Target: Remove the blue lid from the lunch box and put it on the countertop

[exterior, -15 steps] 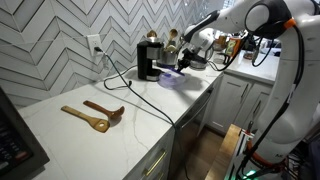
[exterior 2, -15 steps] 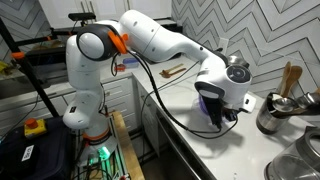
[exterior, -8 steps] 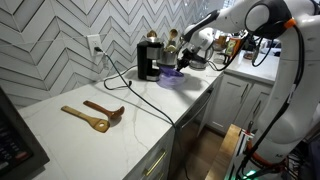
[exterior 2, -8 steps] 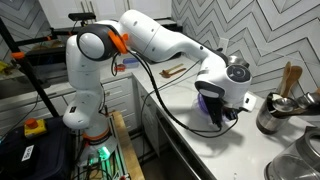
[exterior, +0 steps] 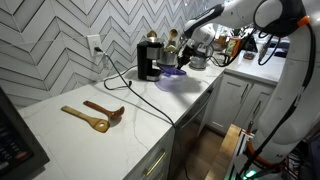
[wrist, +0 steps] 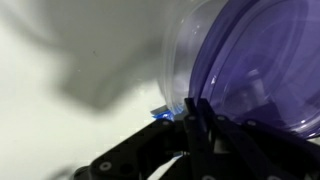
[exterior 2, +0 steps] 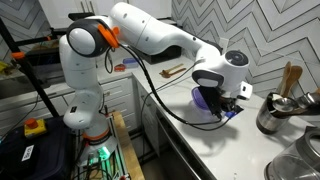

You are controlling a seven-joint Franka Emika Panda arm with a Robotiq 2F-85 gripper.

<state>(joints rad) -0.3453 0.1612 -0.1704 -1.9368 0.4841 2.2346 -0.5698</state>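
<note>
My gripper (wrist: 196, 118) is shut on the edge of the blue lid (wrist: 262, 58), a violet-blue translucent disc that fills the upper right of the wrist view. The lunch box (wrist: 186, 42) shows as a whitish translucent rim just beside and under the lid. In both exterior views the lid (exterior: 172, 73) (exterior 2: 207, 99) is held tilted, just above the white countertop (exterior: 140, 115) (exterior 2: 185, 95), with the gripper (exterior: 185, 62) (exterior 2: 224, 104) on its edge. The lunch box itself is hard to make out in the exterior views.
A black coffee maker (exterior: 147, 60) stands right behind the lid, its cable lying on the counter. Two wooden spoons (exterior: 90, 116) lie further along the counter. A steel pot (exterior 2: 271, 113) with wooden utensils stands beside the gripper.
The arm has risen a little and the lid has lifted and tilted with it; the gripper stays shut on the lid's edge.
</note>
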